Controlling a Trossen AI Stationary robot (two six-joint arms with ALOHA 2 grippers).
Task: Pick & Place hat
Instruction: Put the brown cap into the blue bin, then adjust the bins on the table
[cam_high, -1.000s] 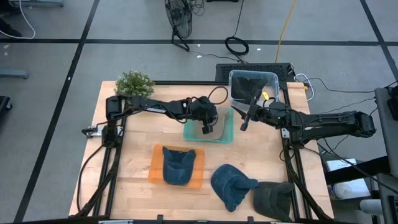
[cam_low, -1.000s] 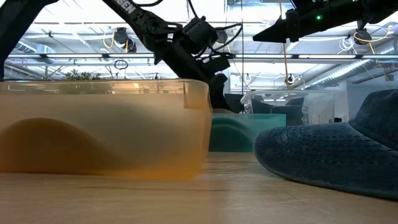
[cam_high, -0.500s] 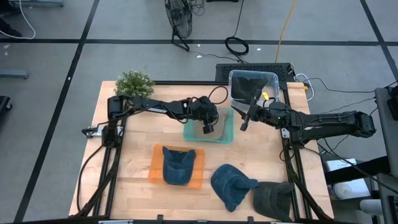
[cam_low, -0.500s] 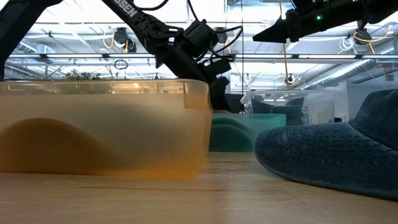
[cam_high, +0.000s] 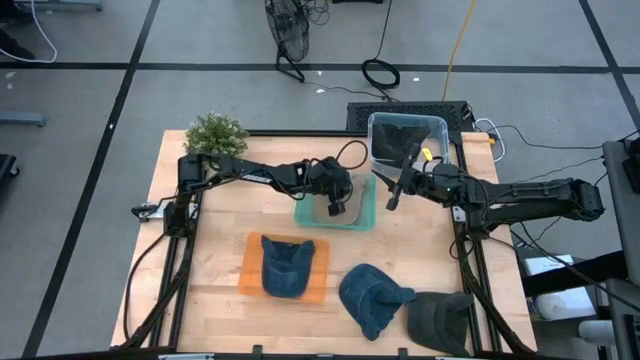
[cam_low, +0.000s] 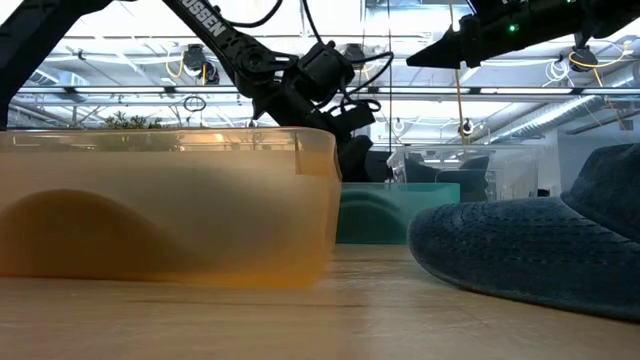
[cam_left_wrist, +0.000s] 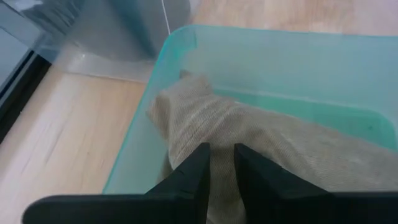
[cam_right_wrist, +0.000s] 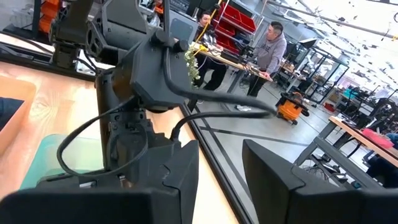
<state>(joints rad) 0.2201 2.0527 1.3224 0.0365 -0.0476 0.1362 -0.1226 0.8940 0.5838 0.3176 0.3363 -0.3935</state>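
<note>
A tan hat (cam_left_wrist: 267, 149) lies inside the teal bin (cam_high: 364, 214), which stands mid-table toward the far side. My left gripper (cam_left_wrist: 221, 150) reaches down into that bin and is shut on the hat's cloth. My right gripper (cam_high: 391, 200) hovers level above the table just right of the bin, open, with nothing between its fingers (cam_right_wrist: 180, 174). A blue hat (cam_high: 285, 265) sits in the orange tray (cam_high: 250, 270). A second blue hat (cam_high: 372, 298) and a dark green hat (cam_high: 440, 320) lie on the table near the front edge. My left gripper pinches a raised fold of the tan hat's cloth (cam_left_wrist: 219, 127) between its two fingers. The fingers slant down into the bin from the table's left. The hat spreads over the bin's floor, and its far end leans on the bin's wall (cam_left_wrist: 177, 81).
A clear bin (cam_high: 405, 135) with dark contents stands at the far right behind the teal bin. A green plant (cam_high: 216, 132) sits at the far left corner. Bare wood shows at the table's left and between the trays.
</note>
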